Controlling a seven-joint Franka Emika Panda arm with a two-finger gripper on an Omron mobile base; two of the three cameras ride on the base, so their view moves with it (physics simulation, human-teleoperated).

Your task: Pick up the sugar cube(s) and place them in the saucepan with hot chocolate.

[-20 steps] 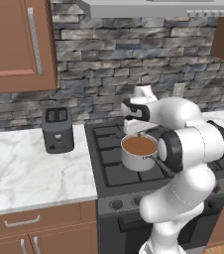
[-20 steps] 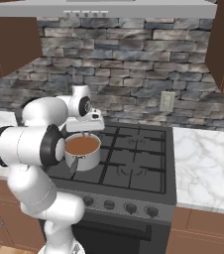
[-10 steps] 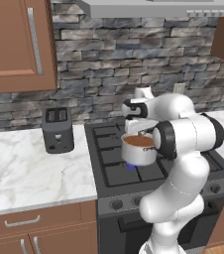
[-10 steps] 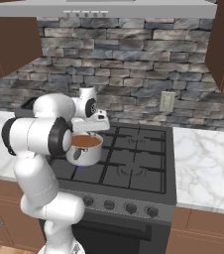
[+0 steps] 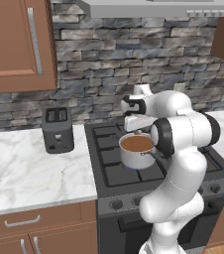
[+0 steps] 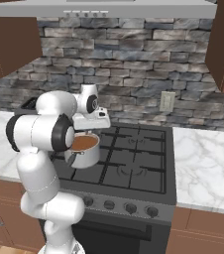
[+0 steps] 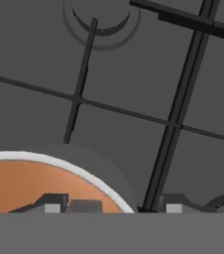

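A white robot arm reaches over a black gas stove point(image 5: 109, 171) set between marble counters. Its gripper point(image 7: 109, 208) hangs just above the far rim of the saucepan with hot chocolate point(image 5: 136, 150), a small steel pan of brown liquid on a near-left burner. In the hand view the two finger tips point(image 7: 53, 204) stand apart with nothing gripped between them, so the hand is released. A small grey block point(image 7: 85, 205) sits beside the left tip, over the brown liquid; whether it is a sugar cube cannot be told. A black toaster point(image 5: 57, 129) stands on the left counter.
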